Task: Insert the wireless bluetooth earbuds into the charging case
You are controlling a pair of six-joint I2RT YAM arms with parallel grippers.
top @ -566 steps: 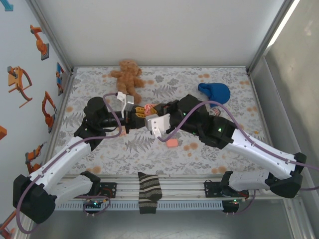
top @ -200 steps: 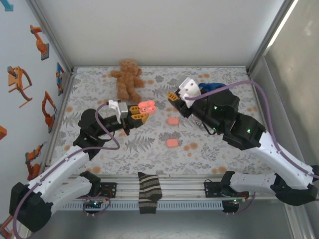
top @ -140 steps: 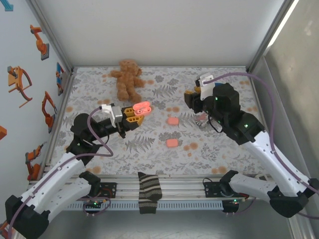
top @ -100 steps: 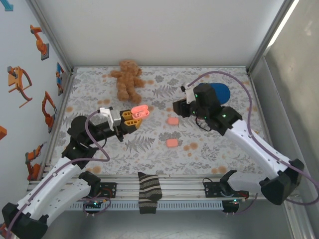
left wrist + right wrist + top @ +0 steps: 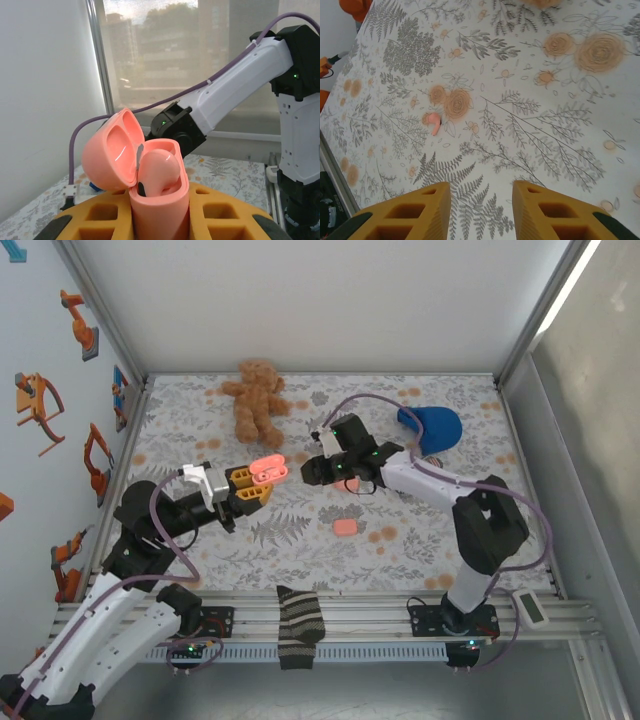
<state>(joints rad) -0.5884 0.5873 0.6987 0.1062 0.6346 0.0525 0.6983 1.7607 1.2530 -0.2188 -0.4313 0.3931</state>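
My left gripper [image 5: 160,217] is shut on the pink charging case [image 5: 159,207], held upright with its lid [image 5: 107,152] swung open. One salmon-pink earbud [image 5: 160,169] sits in the case. From above, the case [image 5: 266,469] hangs over the table's left middle in the left gripper [image 5: 250,483]. Another earbud [image 5: 434,122] lies loose on the floral cloth, ahead and left of my right gripper [image 5: 481,202]. That gripper is open with nothing between its fingers. It hovers low over the table's centre [image 5: 314,471], just right of the held case.
A second pink case [image 5: 345,527] lies closed on the cloth near the middle. A teddy bear [image 5: 255,400] sits at the back, a blue cap [image 5: 432,425] at the back right. A striped sock [image 5: 299,626] hangs over the front rail.
The right arm has drawn away from the held case and come down low over the table's centre, partly covering a pink piece there. The left arm has drawn back a little with the open case.
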